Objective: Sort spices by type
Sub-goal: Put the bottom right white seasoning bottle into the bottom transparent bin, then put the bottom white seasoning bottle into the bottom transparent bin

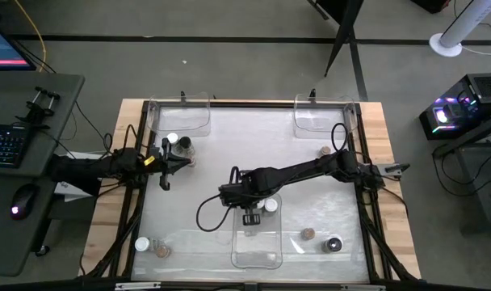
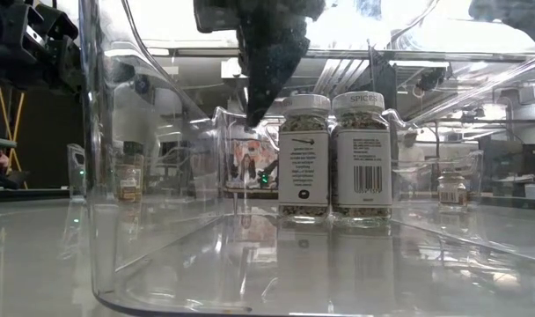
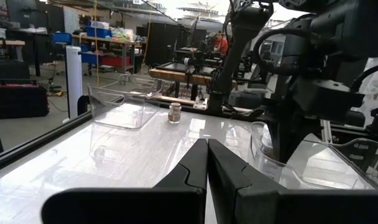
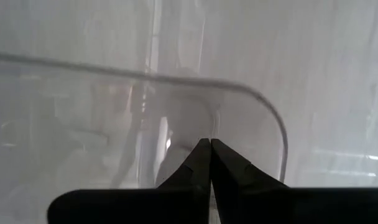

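Note:
Two white-capped spice jars (image 1: pixel 266 206) stand upright side by side in the far end of the clear near tray (image 1: pixel 256 260); the low view shows them as a left jar (image 2: pixel 304 158) and a right jar (image 2: pixel 362 154). My right gripper (image 2: pixel 253 121) is shut and points down inside this tray. It hangs just beside the left jar, with a small gap showing between them. My left gripper (image 1: pixel 166 164) is shut and level at the table's left, next to two more jars (image 1: pixel 179 144). Other jars stand loose on the table.
Clear trays sit at the far left (image 1: pixel 181 117) and far right (image 1: pixel 322 117). A tan-capped jar (image 1: pixel 325 151) stands by the right arm. A white jar (image 1: pixel 141 243) and a tan jar (image 1: pixel 161 250) stand near left. A tan jar (image 1: pixel 308 234) and a dark jar (image 1: pixel 334 244) stand near right.

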